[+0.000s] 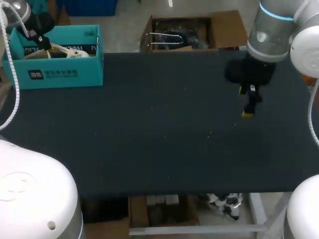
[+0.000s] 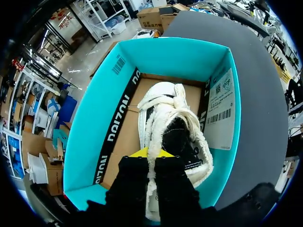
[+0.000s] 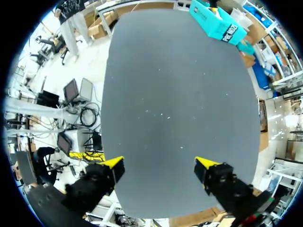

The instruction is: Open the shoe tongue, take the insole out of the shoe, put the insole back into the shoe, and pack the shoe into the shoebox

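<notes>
The teal shoebox (image 1: 55, 74) stands open at the table's far left corner. Inside it lies a white fleecy shoe (image 2: 165, 109) with a dark opening, resting on the box's brown floor. My left gripper (image 2: 151, 152) hangs over the box, shut, its yellow tips pressed together right at the shoe's fleece collar. I cannot tell whether any fleece is pinched between them. The head view also shows the left gripper (image 1: 44, 44) above the shoe (image 1: 67, 51). My right gripper (image 1: 247, 105) hovers open over the table's right side, holding nothing (image 3: 161, 165). The shoebox (image 3: 218, 23) lies far to the left of it.
The dark table top (image 1: 149, 129) stretches from the box to my right gripper, with only a few tiny pale specks (image 1: 209, 133) on it.
</notes>
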Available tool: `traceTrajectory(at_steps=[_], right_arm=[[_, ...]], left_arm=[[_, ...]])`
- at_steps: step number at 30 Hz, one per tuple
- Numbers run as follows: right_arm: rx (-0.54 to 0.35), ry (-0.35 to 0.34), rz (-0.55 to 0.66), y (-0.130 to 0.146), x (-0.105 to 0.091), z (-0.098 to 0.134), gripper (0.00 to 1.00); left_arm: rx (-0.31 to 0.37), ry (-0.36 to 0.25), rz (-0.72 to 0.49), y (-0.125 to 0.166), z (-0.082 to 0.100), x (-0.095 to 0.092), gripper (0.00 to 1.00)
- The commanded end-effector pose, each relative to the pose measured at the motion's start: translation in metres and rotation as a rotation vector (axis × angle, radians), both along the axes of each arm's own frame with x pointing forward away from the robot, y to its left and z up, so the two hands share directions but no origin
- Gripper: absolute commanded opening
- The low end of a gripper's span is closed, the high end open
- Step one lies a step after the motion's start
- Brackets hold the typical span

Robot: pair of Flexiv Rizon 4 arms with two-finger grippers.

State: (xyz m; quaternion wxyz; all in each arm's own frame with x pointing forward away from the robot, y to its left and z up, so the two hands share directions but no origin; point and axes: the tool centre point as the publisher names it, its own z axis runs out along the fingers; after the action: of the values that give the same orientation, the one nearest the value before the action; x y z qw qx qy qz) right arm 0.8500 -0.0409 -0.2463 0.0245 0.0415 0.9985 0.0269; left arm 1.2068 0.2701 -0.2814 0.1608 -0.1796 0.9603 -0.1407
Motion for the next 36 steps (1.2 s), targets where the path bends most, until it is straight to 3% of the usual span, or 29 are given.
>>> traceTrajectory(at_steps=[1,2,4,5,11,15,20,31,36], right_arm=[[-0.002,0.0,-0.001,0.0,0.0,0.0,1.0],[-0.002,0.0,-0.001,0.0,0.0,0.0,1.0],[-0.002,0.0,-0.001,0.0,0.0,0.0,1.0],[-0.002,0.0,-0.001,0.0,0.0,0.0,1.0],[-0.002,0.0,-0.001,0.0,0.0,0.0,1.0],[-0.002,0.0,-0.001,0.0,0.0,0.0,1.0],[-0.002,0.0,-0.001,0.0,0.0,0.0,1.0],[-0.002,0.0,-0.001,0.0,0.0,0.0,1.0],[-0.002,0.0,-0.001,0.0,0.0,0.0,1.0]], left_arm=[[-0.011,0.043,0.049,0.004,-0.013,0.026,0.0],[-0.01,0.046,0.071,0.005,-0.014,0.031,0.03],[-0.017,0.048,0.111,0.007,-0.015,0.039,0.83],[-0.028,0.049,0.127,0.01,-0.014,0.041,1.0],[-0.085,0.011,0.17,0.011,0.018,0.04,1.0],[-0.094,0.008,0.148,0.003,0.042,0.022,1.0],[-0.052,0.026,0.131,-0.009,0.063,-0.003,1.0],[0.048,-0.087,0.15,-0.033,0.084,-0.084,1.0],[0.071,-0.089,0.139,-0.045,0.088,-0.126,1.0]])
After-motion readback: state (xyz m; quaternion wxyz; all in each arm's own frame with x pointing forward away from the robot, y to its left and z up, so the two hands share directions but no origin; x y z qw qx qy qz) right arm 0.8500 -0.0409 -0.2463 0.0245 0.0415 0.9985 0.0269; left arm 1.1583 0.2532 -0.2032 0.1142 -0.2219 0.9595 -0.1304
